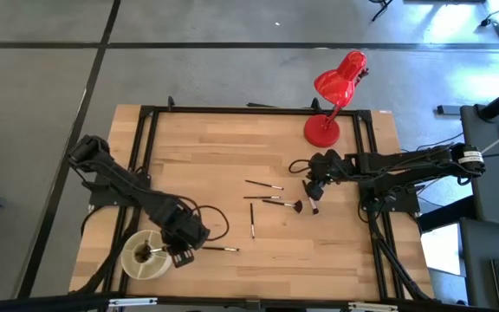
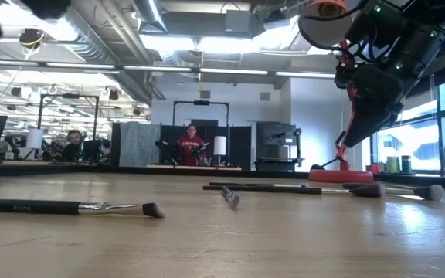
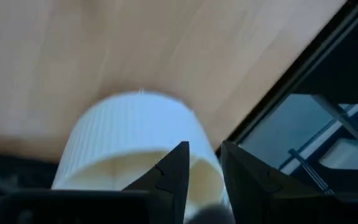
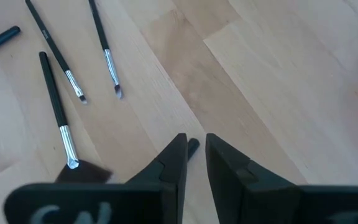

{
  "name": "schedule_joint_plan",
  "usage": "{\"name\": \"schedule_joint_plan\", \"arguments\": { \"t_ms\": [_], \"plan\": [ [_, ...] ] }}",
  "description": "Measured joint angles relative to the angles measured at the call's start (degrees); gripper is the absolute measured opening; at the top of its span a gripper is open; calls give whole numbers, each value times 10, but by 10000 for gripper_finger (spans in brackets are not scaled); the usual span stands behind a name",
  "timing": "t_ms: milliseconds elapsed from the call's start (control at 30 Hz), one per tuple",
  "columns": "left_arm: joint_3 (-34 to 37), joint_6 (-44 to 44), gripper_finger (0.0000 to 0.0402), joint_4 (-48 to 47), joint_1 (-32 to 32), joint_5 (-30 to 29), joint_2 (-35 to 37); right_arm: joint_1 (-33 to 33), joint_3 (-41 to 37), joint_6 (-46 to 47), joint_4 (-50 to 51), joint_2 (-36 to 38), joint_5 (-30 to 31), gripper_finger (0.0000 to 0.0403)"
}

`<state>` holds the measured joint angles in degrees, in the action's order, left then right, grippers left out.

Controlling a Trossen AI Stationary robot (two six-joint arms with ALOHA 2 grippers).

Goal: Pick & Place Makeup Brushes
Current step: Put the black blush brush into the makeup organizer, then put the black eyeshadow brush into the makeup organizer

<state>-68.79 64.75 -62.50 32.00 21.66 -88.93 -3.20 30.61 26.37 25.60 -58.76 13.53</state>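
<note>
Left claw (image 1: 177,254) hovers over the white cup (image 1: 144,254), slightly parted, empty; right claw (image 1: 311,201) hovers over a makeup brush (image 1: 313,205).

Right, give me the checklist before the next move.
1. Left gripper over the cup: ok.
2. Left fingers apart, nothing between them: ok.
3. Brush delivered: ok, dark handles show inside the cup.
4. Right gripper lined up over a brush: ok.
5. That brush gripped: not yet.
6. Table cleared of brushes: not ok; several lie loose, one beside the cup, more at mid-table.
</note>
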Motion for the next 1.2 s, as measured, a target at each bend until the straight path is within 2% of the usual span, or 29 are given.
{"name": "schedule_joint_plan", "arguments": {
  "t_ms": [267,367,467,567,633,667,767,833,933,1033,1200],
  "plan": [
    [-64,88,61,-137,48,1,1,0,0,3,-2,0,0,60],
    [-79,90,55,-156,63,-31,1,0,0,1,-10,0,0,60],
    [-89,52,54,-153,58,-136,1,0,0,-7,-17,0,0,60],
    [-89,12,57,-117,41,-319,1,0,0,-11,-20,0,0,60],
    [-81,-7,60,-59,26,-432,1,0,0,-13,-22,0,0,60],
    [-77,-30,63,-21,16,-465,-1,0,0,-13,-22,0,0,60],
    [-56,-149,72,131,-11,-515,-22,0,0,-24,-22,0,0,60],
    [-40,-241,79,255,-26,-504,-48,0,0,-27,-22,0,4,60],
    [-37,-337,88,370,-42,-425,-101,0,0,-28,-22,0,19,60],
    [-36,-352,97,400,-49,-377,-157,-1,0,-28,-21,0,19,60],
    [-36,-341,112,400,-49,-332,-218,-1,0,-28,-20,0,19,60]
  ]
}}
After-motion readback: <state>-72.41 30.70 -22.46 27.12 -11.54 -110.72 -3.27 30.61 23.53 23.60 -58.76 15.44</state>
